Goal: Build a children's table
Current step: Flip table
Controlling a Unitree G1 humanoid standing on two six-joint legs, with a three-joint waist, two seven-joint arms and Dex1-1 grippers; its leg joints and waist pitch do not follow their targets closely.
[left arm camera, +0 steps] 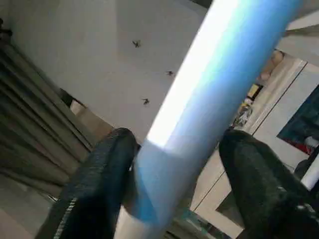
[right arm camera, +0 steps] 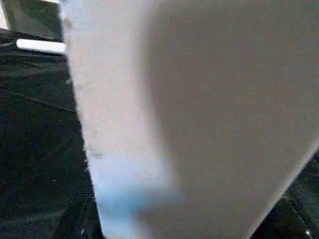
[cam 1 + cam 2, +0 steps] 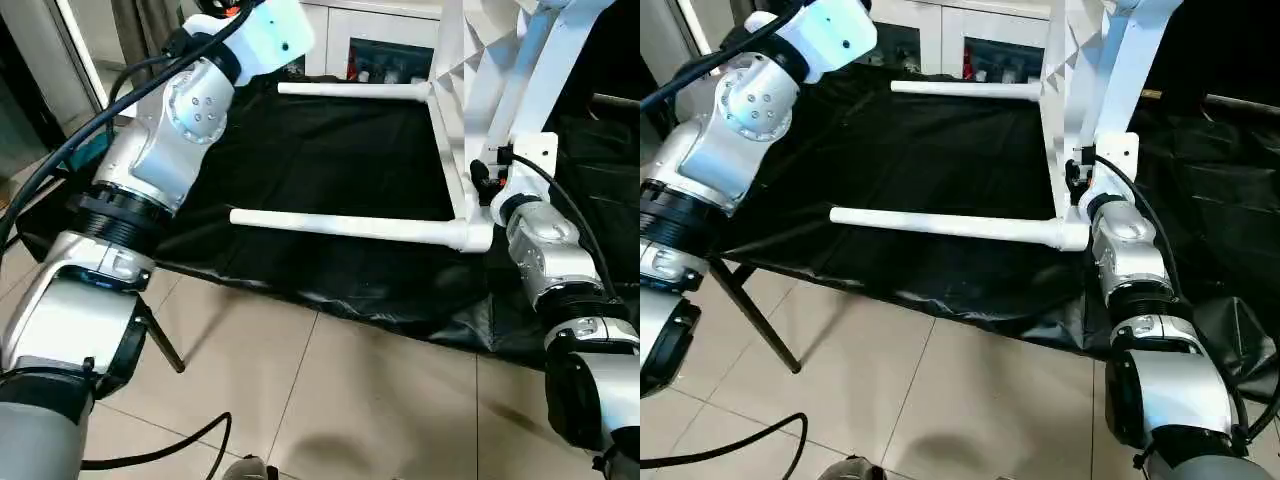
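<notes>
**Tabletop on edge over black sheet, two legs seated, a third in the left gripper**

Work surface: a black sheet (image 3: 330, 160) was draped over a table, its front edge hanging in folds above the tiled floor (image 3: 330, 400). A white glass-door cabinet (image 3: 990, 45) stood behind it.

Tabletop (image 3: 462, 110): white plastic, it stood on edge at the right side of the sheet, ribbed underside facing the robot's left. The right wrist view looked at a close white surface (image 2: 199, 114), with the black sheet beside it.

Legs: two white tubular legs were seated in corner sockets and projected level toward the left over the sheet. The near leg (image 3: 345, 226) ran from the lower corner socket (image 3: 476, 237); the far leg (image 3: 350, 91) ran from the corner behind it, close to the cabinet.

Arms: the silver left forearm (image 3: 165, 140) was raised at upper left. The right forearm (image 3: 545, 250) reached up to the tabletop's near lower corner.

Left gripper (image 1: 177, 164): a third white leg (image 1: 209, 99) passed diagonally between its two black fingers (image 1: 107, 174). One finger lay against the tube; the other pressed against it too. The jaws were closed on the leg, gripping it.

Right gripper: at the tabletop edge; I could not tell how its jaws stood.
</notes>
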